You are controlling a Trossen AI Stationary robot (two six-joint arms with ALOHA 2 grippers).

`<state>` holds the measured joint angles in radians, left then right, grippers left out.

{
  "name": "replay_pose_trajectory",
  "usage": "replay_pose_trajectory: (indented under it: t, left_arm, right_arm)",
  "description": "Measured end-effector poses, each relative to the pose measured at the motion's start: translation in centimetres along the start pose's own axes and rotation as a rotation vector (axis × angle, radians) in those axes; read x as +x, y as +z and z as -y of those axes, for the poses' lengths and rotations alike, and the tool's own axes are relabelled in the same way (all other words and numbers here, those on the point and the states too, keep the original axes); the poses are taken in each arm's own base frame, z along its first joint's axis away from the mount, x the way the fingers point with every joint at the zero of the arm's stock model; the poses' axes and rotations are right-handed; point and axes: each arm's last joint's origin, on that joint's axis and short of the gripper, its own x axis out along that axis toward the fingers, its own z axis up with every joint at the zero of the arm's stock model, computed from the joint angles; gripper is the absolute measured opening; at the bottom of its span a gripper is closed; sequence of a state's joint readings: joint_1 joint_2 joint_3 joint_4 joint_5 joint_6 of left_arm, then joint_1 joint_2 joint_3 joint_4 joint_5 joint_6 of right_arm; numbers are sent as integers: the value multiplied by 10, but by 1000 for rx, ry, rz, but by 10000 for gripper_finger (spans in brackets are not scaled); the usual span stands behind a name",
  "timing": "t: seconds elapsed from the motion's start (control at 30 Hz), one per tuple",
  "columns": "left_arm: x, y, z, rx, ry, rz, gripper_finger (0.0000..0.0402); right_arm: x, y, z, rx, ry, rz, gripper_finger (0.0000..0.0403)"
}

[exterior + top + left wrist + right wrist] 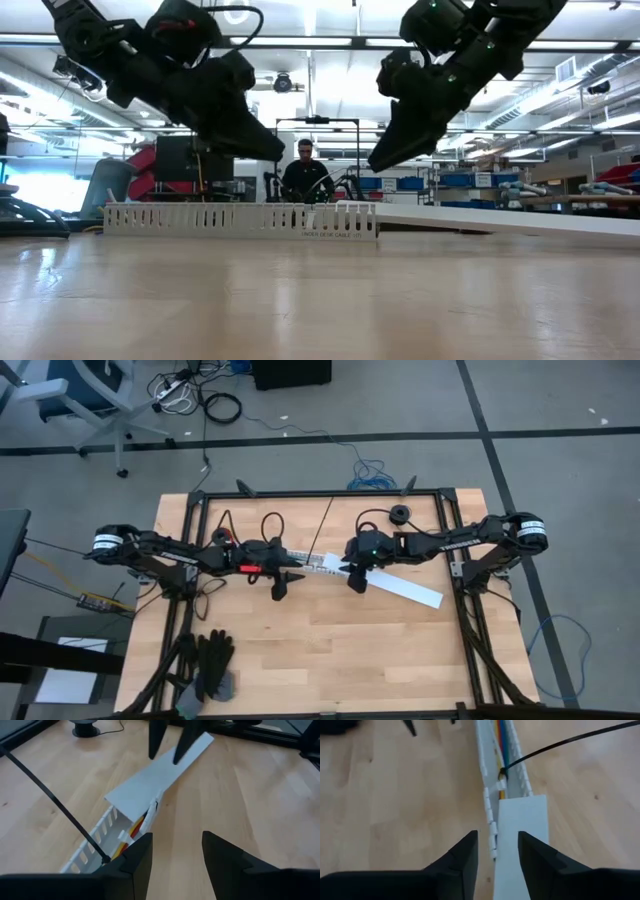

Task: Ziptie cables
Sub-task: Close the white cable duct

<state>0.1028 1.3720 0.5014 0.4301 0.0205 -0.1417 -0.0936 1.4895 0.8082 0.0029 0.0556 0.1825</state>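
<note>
The cables (502,735), thin yellow, blue and red wires, lie inside a long white slotted channel (310,563) at mid-table. A black zip tie (560,742) enters the channel at the wires (134,827), and its long tail (50,795) sticks out slanting toward the far edge. A flat white cover strip (405,588) rests with one end on the channel's right end. My left gripper (177,855) hangs open above the table beside the channel's left part. My right gripper (497,850) hangs open above the cover's end, clear of it in the low view (385,160).
A pair of black gloves (212,665) lies at the near left. A small black spool (400,513) sits at the far right. Dark frame rails (470,620) run along the table's sides. Bare wood lies toward the near edge. A person (305,175) stands beyond the table.
</note>
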Motion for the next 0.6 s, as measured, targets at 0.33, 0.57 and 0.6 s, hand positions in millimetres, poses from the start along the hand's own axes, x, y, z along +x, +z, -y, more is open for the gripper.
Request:
replay_pose_trajectory:
  t: [0.33,0.57,0.6]
  left_arm:
    - [0,0,0,2,4,3,148]
    - [0,1,-1,4,24,8,148]
    - [0,1,-1,4,26,8,148]
  right_arm:
    - [-4,-25,-23,-104,46,-208,242]
    - [-6,-28,-21,-150,-92,-221,328]
    - [-6,-28,-20,-153,-126,-214,335]
